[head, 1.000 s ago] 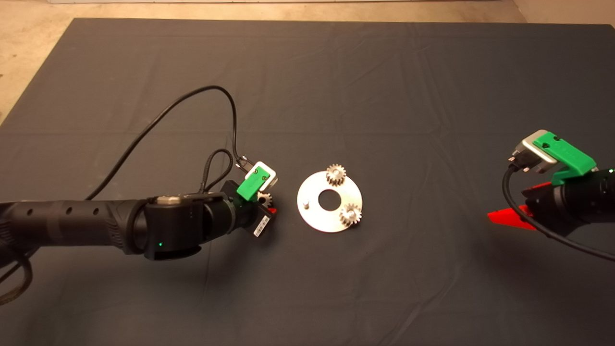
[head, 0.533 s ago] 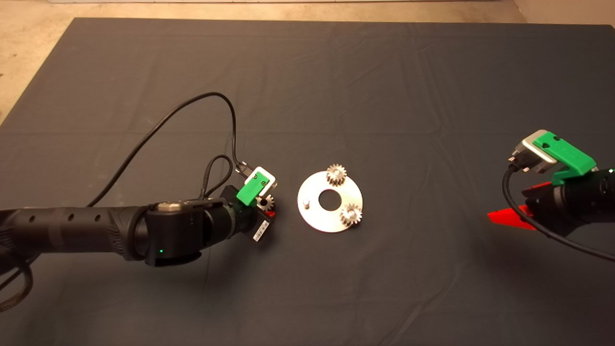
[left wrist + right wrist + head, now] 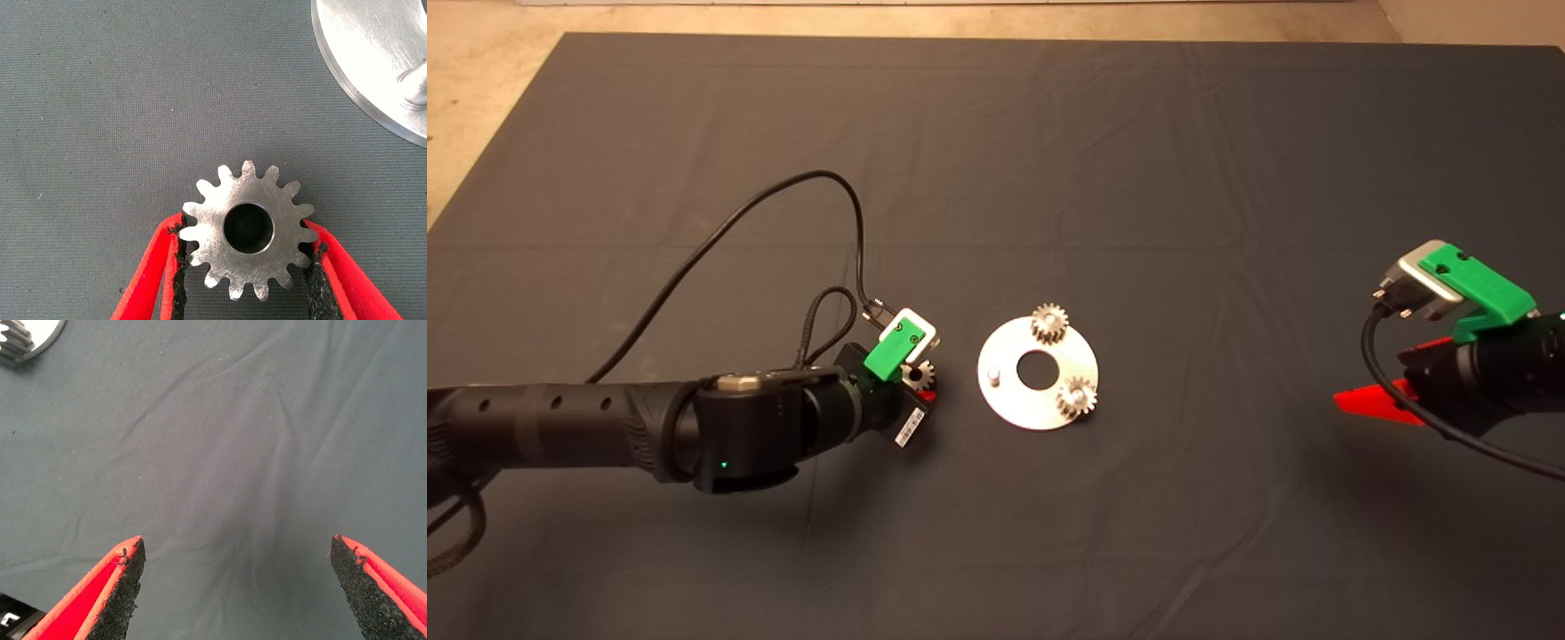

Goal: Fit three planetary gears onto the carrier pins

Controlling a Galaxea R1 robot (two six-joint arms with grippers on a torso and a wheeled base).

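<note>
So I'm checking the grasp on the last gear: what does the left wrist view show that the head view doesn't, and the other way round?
Left wrist only: both pads pressed against the held gear's teeth. Head only: two gears already seated on the disc, and the right gripper open, idle at the right edge. Both: the left gripper, the disc and its bare pin close beside the gear.

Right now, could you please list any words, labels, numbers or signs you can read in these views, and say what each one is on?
No text can be read.
White sticker on the left gripper: barcode-like marks, too small to read.
White mark at the edge of the right wrist view: cut off, unreadable.
</note>
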